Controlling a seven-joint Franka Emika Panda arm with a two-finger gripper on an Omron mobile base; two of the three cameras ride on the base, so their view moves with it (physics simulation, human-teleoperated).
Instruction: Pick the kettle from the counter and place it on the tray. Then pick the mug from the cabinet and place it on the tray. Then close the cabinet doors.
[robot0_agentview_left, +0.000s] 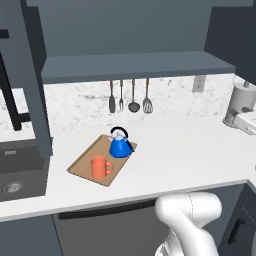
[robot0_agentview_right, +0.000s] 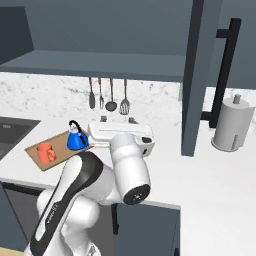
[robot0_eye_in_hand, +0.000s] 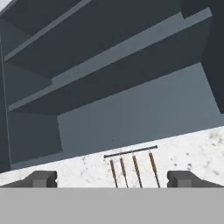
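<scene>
Gripper (robot0_eye_in_hand: 112, 179) empty, fingers spread wide, nothing between the tips. It points up and back into the open cabinet (robot0_eye_in_hand: 131, 61), tilted view.

Landmark = tray (robot0_agentview_left: 82, 162). Kettle (robot0_agentview_left: 120, 145) sits on the tray's far right end, mug (robot0_agentview_left: 100, 167) on its near end, both upright, just apart from each other. So both placements look done; judged remaining step is closing the cabinet doors.

Key relation: both doors stand swung out toward the robot, edge-on, long axis vertical. Left door (robot0_agentview_left: 35, 75) hangs above the tray's left side, over the sink (robot0_agentview_left: 20, 172). Right door (robot0_agentview_right: 197, 75), with its vertical black bar handle (robot0_agentview_right: 222, 70), is well to the tray's right, close to the hand. Right door looks like the nearer target; the push would go sideways against its panel.

Around: a white toaster sits on the counter (robot0_agentview_left: 175, 150) right of the tray. Paper towel roll (robot0_agentview_right: 230, 122) stands just beyond the right door. Hanging utensils (robot0_agentview_left: 130, 97) on the wall behind the tray, below the cabinet shelf (robot0_agentview_left: 135, 65). Judged risk: door sweep passes above the kettle, roll is near the handle.
</scene>
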